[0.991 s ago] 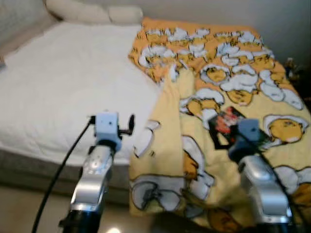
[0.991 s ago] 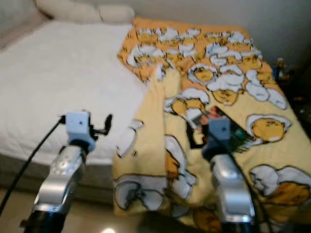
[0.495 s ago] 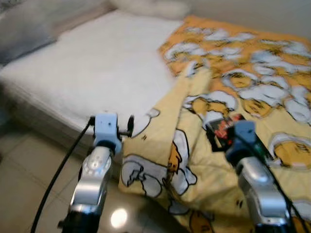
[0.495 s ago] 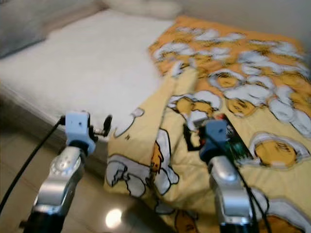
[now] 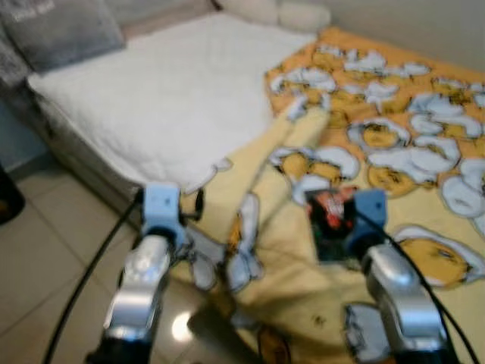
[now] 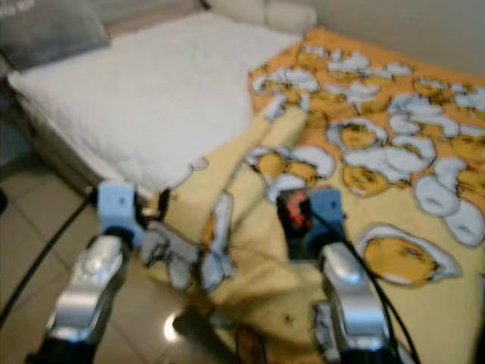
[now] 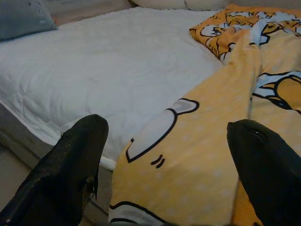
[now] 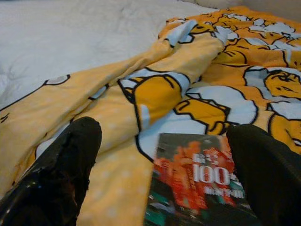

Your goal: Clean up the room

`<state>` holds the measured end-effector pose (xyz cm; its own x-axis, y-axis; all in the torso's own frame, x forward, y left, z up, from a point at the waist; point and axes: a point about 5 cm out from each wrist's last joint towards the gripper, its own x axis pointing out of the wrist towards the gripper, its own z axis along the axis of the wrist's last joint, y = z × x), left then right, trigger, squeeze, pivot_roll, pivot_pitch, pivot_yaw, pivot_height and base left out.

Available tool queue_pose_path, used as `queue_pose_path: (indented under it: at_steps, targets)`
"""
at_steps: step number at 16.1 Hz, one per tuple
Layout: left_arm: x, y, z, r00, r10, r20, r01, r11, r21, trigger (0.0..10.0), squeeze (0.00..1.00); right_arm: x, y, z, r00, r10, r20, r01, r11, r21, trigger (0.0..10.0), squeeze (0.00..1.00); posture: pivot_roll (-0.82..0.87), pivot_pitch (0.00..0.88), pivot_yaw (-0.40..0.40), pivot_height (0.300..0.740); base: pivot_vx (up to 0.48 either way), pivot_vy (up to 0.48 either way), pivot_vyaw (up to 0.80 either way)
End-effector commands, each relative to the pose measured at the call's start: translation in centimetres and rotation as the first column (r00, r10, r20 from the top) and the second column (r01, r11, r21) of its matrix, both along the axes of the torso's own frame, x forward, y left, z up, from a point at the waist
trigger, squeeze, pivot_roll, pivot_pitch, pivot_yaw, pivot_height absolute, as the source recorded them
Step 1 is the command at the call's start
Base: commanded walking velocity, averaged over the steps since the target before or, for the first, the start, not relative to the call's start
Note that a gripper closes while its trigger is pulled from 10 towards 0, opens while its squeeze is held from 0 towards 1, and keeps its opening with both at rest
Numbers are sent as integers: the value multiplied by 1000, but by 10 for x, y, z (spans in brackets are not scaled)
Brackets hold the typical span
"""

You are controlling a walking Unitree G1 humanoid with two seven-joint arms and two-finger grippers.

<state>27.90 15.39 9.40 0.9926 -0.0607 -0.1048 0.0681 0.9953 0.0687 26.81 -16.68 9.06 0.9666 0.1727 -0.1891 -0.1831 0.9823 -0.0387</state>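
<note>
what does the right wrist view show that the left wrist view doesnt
Right wrist view alone: a book with a red and green cover marked "100", lying flat on the blanket between the open fingers of the right pincer.

Left wrist view alone: a grey pillow at the far corner of the bed, and the blanket edge hanging off the mattress side ahead of the open left pincer.

Both: the yellow cartoon-print blanket and the white mattress.

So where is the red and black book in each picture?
Left eye view: book on the yellow blanket, beside the right arm.
Right eye view: book, same place.
Left wrist view: not in it.
Right wrist view: book, close, between the right gripper's fingers.
Shared landmark: the blanket.
</note>
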Motion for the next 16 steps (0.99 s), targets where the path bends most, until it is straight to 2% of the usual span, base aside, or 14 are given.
queue_pose_path:
  at_steps: [1, 7, 8, 16]
  targets:
    - [0, -7, 6, 999, -30, 41, 32, 999, -35, 10000, 961, 0, -5, 1, 1000, -1, 0, 1, 1000, -17, 10000, 1000, -96, 0, 15, 740, 0, 0, 0]
    - [-2, -7, 3, 998, -41, 42, 41, 999, -15, 10000, 949, 0, -3, -1, 1000, 30, -9, -30, 999, -15, 10000, 1000, -93, 0, 18, 740, 0, 0, 0]
    - [-3, -9, 2, 997, -66, 38, 67, 998, -9, 10000, 937, 0, -4, -1, 999, 33, -12, -33, 999, -12, 10000, 1000, -93, 0, 18, 740, 0, 0, 0]
    - [-8, -11, -2, 994, -105, 14, 105, 994, 34, 10000, 886, 12, -14, -1, 1000, -1, -26, 1, 1000, 2, 10000, 1000, -88, 0, 9, 740, 0, 0, 0]
